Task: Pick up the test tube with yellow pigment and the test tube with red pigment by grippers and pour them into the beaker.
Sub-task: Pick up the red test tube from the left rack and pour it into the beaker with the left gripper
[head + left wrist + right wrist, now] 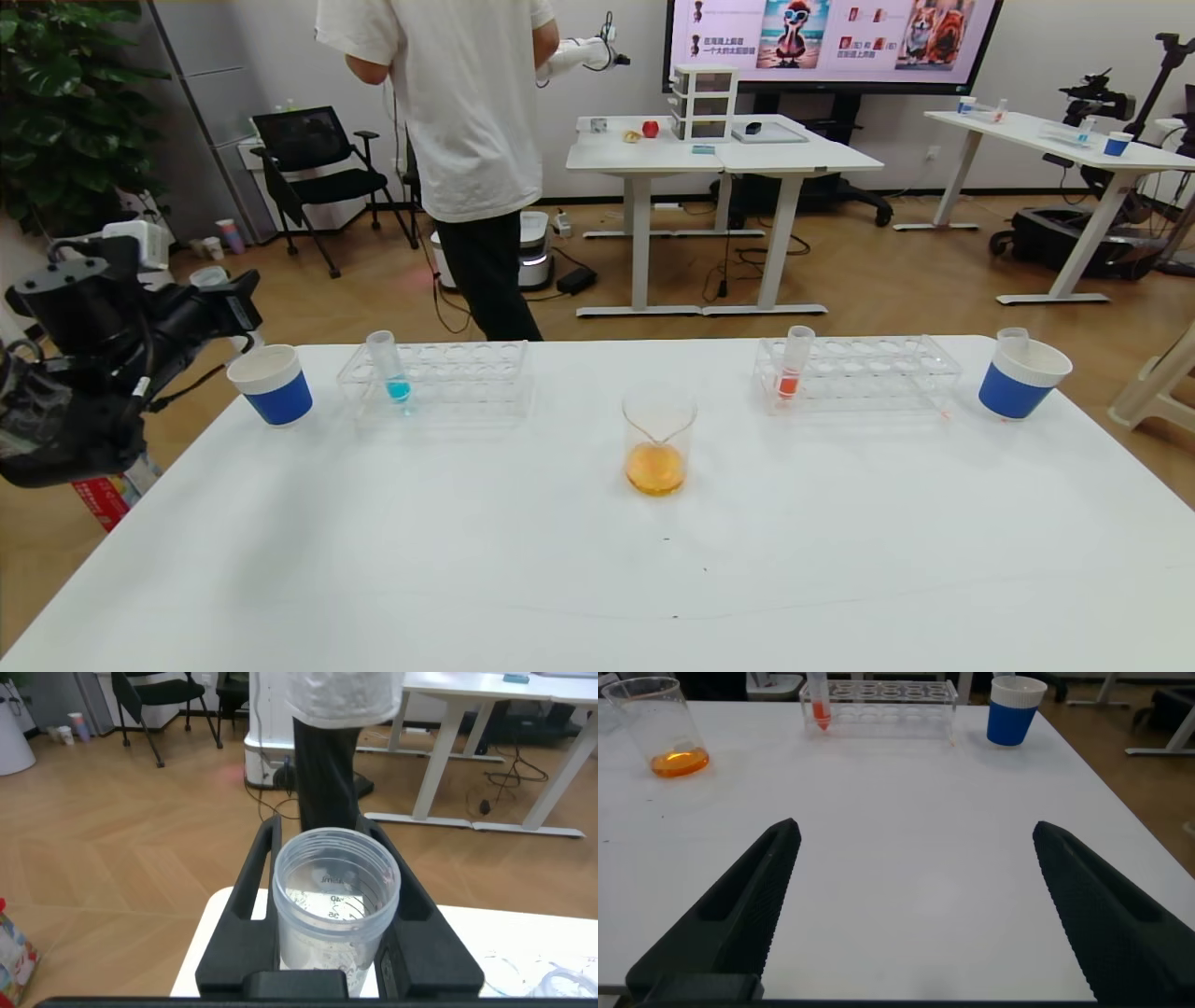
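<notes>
The beaker (659,439) stands mid-table with orange liquid in its bottom; it also shows in the right wrist view (668,728). My left gripper (219,285) is off the table's far left corner, beside the left cup, shut on a clear tube (334,896) that looks empty; no yellow liquid shows. The left wrist view looks down its open mouth between the fingers (252,873). A tube with red-orange liquid (794,366) stands upright in the right rack (868,373) and shows in the right wrist view (819,700). My right gripper (915,829) is open over bare table, out of the head view.
A blue-liquid tube (392,369) stands in the left rack (457,378). Blue-and-white cups stand at far left (271,383) and far right (1022,378); the right one holds an empty tube (1013,336). A person (467,140) stands behind the table.
</notes>
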Tool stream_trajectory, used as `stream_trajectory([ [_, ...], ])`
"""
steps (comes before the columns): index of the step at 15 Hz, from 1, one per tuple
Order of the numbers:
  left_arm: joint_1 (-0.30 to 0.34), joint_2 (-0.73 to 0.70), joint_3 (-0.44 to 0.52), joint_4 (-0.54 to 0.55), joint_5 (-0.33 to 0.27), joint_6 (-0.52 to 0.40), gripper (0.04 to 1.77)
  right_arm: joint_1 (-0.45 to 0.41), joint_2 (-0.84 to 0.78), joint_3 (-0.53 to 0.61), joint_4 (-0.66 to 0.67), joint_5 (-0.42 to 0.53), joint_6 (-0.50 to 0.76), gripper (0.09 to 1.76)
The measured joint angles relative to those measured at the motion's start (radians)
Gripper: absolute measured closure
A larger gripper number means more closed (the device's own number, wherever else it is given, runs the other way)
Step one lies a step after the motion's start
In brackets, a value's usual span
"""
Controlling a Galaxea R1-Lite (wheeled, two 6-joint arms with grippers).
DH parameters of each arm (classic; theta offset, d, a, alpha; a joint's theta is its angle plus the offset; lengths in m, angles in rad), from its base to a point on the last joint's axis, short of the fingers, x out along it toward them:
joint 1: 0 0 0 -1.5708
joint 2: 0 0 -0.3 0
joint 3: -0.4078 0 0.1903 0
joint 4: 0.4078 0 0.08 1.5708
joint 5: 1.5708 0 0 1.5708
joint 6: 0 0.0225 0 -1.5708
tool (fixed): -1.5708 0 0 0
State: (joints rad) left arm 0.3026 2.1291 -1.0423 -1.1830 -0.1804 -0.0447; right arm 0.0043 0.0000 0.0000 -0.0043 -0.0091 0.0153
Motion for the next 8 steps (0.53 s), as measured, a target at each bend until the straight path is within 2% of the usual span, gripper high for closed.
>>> stream_trajectory([
  [2,-0.001,0.053,-0.019,-0.033,0.017,0.016,1.27,0.000,0.000,0.000,0.000,0.000,0.000,0.11],
  [4,-0.003,0.107,-0.050,-0.052,0.066,0.021,1.27,0.000,0.000,0.000,0.000,0.000,0.000,0.11],
  [8,-0.007,0.160,-0.058,-0.058,0.074,0.021,1.27,0.000,0.000,0.000,0.000,0.000,0.000,0.11],
])
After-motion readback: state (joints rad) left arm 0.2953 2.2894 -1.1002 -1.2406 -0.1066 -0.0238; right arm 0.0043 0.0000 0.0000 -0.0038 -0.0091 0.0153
